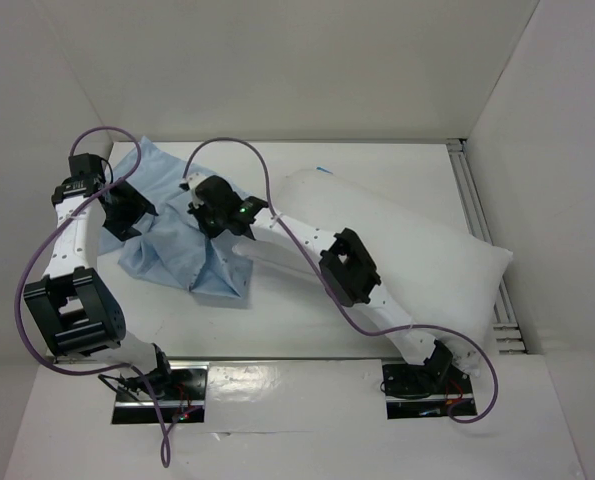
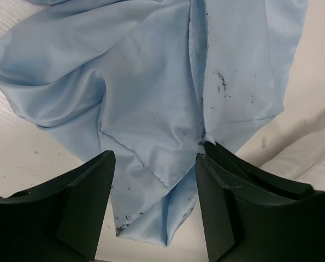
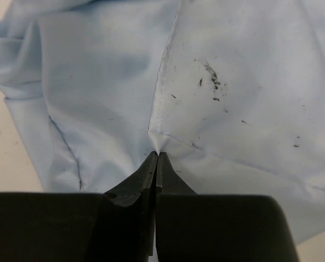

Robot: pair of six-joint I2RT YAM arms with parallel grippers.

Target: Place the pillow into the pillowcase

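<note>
Your right hand (image 1: 215, 208) is clamped shut, its tips pinching a small fold of the pillowcase (image 1: 177, 240) right at a seam; the right wrist view shows the cloth (image 3: 96, 82) puckering into the closed tips (image 3: 155, 156). Your left hand (image 1: 129, 208) is spread open at the left part of the same cloth. In its wrist view the two fingers (image 2: 86, 185) stand on either side of a hanging blue fold (image 2: 151, 98) without gripping it. The pillowcase lies crumpled and wrinkled at the far left of the surface (image 1: 377, 158), dark specks showing on it. The pillow (image 1: 427, 250) lies wholly outside the pillowcase, stretched slantwise across the right half of the surface, with its left end just beside the blue cloth. Your right arm reaches over it.
</note>
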